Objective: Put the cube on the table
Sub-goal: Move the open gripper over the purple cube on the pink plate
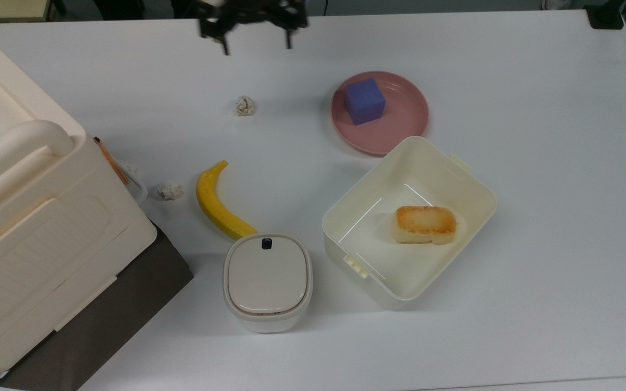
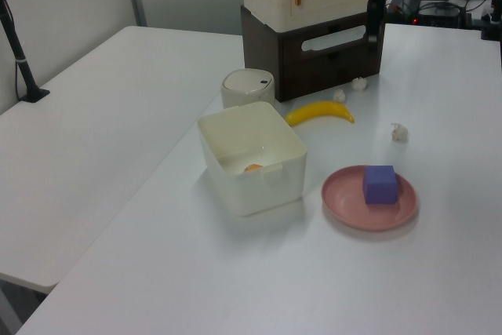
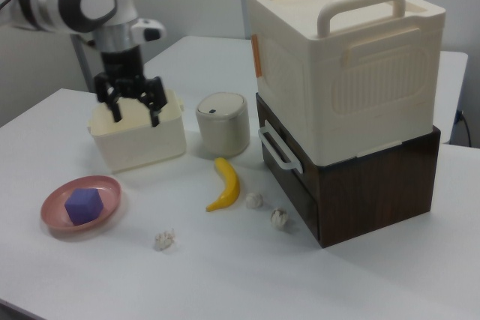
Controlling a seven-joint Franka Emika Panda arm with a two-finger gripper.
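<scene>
The blue-purple cube sits on the round pink plate, a little toward the top view's left of the plate's middle. The plate rests on the white table. My gripper hangs open and empty above the table's far edge, well off to the top view's upper left of the cube. In the right view the gripper hovers in front of the white box, higher and nearer the camera than the cube on the plate. The left view has the cube near the front right and the gripper far behind it.
An open white box holding a toasted bread piece stands just below the plate in the top view. A lidded round container, a banana and three paper wads lie left of it. A large cream case fills the left.
</scene>
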